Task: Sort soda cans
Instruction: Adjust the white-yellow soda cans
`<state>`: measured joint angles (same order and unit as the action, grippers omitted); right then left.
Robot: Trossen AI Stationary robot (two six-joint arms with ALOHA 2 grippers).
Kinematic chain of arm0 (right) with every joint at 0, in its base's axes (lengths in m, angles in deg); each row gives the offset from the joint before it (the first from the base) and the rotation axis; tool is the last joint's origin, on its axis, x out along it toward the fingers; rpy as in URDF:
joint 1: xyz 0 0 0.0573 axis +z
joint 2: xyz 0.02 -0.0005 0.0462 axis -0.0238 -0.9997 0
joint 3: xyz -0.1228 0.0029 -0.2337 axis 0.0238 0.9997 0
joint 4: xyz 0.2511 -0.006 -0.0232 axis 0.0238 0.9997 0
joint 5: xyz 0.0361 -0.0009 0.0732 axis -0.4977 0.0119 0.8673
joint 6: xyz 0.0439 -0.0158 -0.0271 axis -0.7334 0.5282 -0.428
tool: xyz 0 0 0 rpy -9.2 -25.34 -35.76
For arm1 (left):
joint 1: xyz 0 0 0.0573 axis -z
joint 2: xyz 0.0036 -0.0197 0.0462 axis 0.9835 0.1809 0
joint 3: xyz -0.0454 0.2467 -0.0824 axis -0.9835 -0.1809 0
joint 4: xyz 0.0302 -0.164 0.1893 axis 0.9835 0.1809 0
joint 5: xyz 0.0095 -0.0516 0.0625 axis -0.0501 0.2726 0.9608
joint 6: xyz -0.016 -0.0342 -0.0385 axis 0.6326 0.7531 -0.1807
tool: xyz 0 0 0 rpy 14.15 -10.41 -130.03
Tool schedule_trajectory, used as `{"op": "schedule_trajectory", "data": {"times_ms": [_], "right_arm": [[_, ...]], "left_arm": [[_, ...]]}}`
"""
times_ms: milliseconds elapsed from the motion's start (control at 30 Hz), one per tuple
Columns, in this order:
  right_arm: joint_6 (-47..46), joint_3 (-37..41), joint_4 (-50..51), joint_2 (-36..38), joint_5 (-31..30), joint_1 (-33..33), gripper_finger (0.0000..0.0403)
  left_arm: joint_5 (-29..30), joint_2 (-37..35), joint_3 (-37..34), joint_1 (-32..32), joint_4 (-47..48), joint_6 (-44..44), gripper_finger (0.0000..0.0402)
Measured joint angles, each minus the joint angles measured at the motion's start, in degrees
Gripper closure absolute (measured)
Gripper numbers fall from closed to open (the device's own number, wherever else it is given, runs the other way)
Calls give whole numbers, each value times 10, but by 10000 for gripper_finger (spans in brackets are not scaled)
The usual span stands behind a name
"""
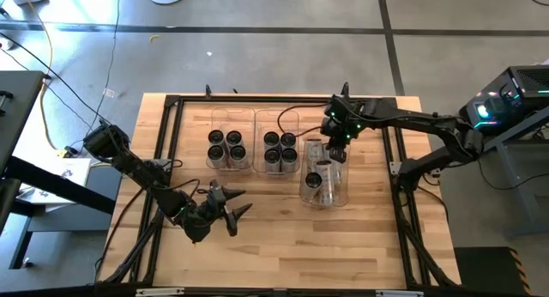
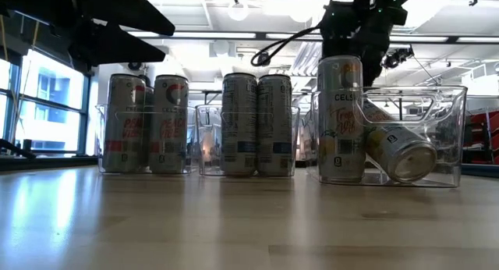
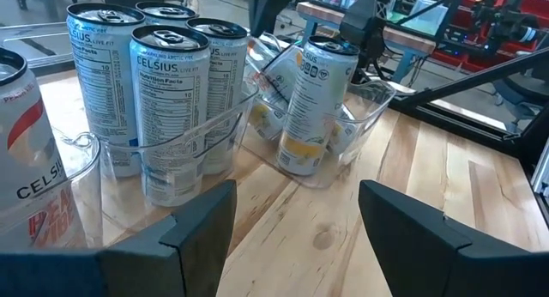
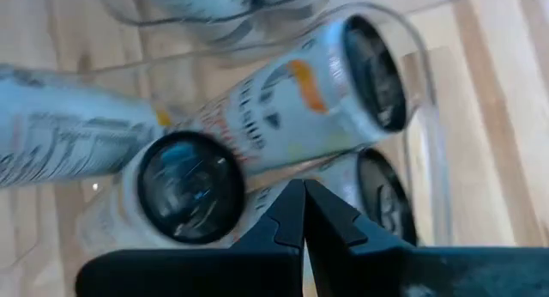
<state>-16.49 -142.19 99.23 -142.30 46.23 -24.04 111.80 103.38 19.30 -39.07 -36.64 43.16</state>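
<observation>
Three clear bins stand side by side. The left bin (image 1: pixel 230 142) holds several upright red-labelled cans (image 2: pixel 146 122). The middle bin (image 1: pixel 279 147) holds several upright blue-and-white cans (image 3: pixel 167 108). In the right bin (image 1: pixel 324 181) one yellow-labelled can (image 2: pixel 341 118) stands upright, and three cans (image 4: pixel 317 91) (image 2: pixel 401 149) lie on their sides. My right gripper (image 4: pixel 302 207) is shut and hovers over that bin's far end (image 1: pixel 336 147), above the lying cans. My left gripper (image 3: pixel 296 211) is open, well above the table's near left part (image 1: pixel 230 204), and faces the bins.
The black frame rails (image 1: pixel 171 104) run along the table's edges. Bare wood (image 1: pixel 283 245) lies on the near side of the bins. The room beyond the table shows desks and equipment (image 3: pixel 429 22).
</observation>
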Motion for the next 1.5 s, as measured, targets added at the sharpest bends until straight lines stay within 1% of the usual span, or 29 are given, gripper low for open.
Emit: {"op": "schedule_trajectory", "data": {"times_ms": [133,200,267,367,467,633,700,767,1000,1200,1333,1433,1500], "right_arm": [[-12,0,18,11,2,21,402],[-11,0,25,19,26,31,400],[-15,0,32,25,54,42,389],[-18,-4,37,27,72,69,352],[-24,-5,24,28,64,101,300],[-3,-2,10,28,3,151,222],[0,-2,11,28,-19,164,200],[-5,-2,12,28,-36,172,187],[-10,-1,11,28,-99,169,181],[0,-1,13,28,-113,157,181],[0,-1,13,29,-125,137,181],[3,-1,12,29,-121,125,181],[13,-1,-1,29,-107,118,181]], "left_arm": [[0,0,0,0,0,0,161],[1,0,0,0,0,0,161],[1,0,0,0,0,1,161],[1,0,0,0,0,3,161],[2,0,0,0,0,4,161],[2,0,0,0,0,4,161],[2,0,0,0,0,4,161],[3,0,0,0,0,4,161],[3,0,0,0,0,4,161],[3,0,0,0,0,4,161],[3,0,0,0,0,4,161],[3,0,0,0,0,4,161],[3,0,0,0,0,4,161]]}}
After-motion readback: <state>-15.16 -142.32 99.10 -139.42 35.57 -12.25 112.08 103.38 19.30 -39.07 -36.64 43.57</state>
